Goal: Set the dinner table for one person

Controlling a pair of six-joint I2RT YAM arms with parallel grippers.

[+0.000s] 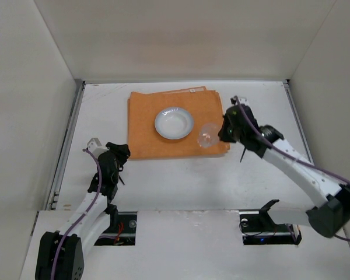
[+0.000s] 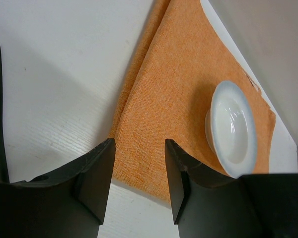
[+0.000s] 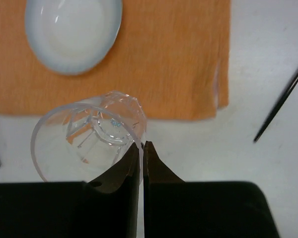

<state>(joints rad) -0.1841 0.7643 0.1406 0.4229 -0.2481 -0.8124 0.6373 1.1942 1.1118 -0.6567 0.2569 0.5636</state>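
One wall of clear ribbed plastic cup (image 3: 84, 141) is pinched by right gripper (image 3: 141, 148); slip/tilt risked w/ thin hold. Left gripper (image 2: 139, 171) is held apart, empty.

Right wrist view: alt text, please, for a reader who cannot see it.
The right gripper pinches the rim of a clear cup, its mouth facing the camera. Behind it a white bowl sits on an orange placemat on the white dinner table.
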